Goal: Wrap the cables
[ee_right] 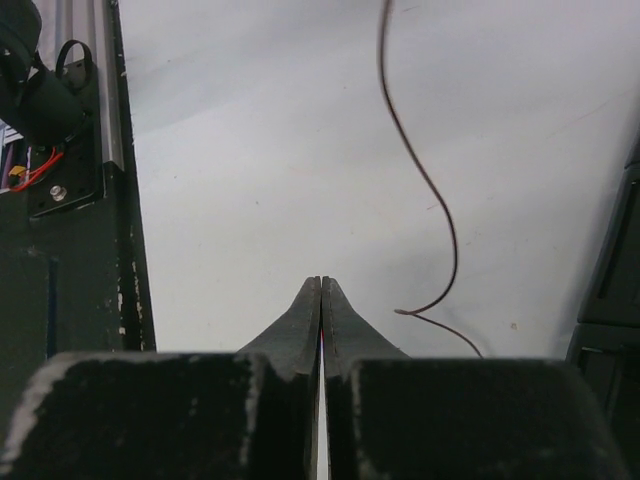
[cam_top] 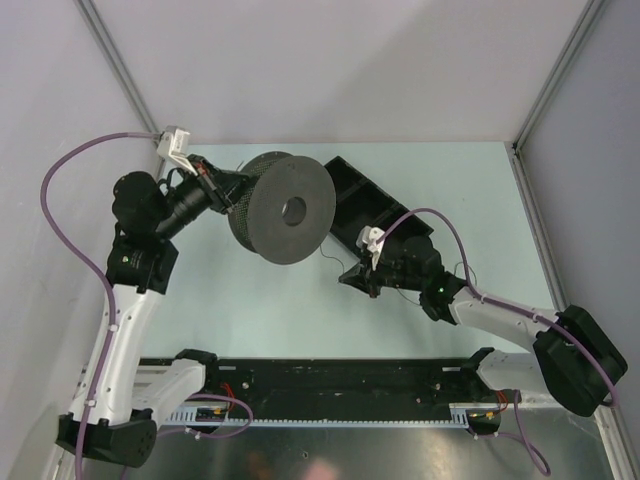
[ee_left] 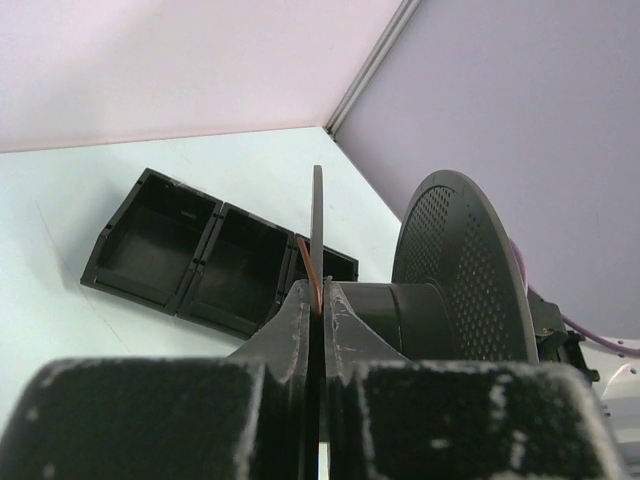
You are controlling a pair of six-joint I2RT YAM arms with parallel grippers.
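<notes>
My left gripper (cam_top: 222,188) is shut on the near flange (ee_left: 317,215) of the dark grey spool (cam_top: 283,207) and holds it off the table. A thin orange-brown cable (ee_left: 309,262) runs down that flange into the left gripper (ee_left: 322,300). My right gripper (cam_top: 362,277) hangs low over the table, right of the spool. In the right wrist view the right gripper (ee_right: 321,283) is shut, and a red sliver shows between its pads. The cable (ee_right: 441,205) lies wavy on the table just to the right, kinks and passes under the right finger.
A black tray (cam_top: 352,190) with compartments lies behind the spool and is also seen from the left wrist as the tray (ee_left: 160,240). A black rail (cam_top: 340,385) spans the near edge between the arm bases. The purple hoses (cam_top: 70,240) loop beside both arms.
</notes>
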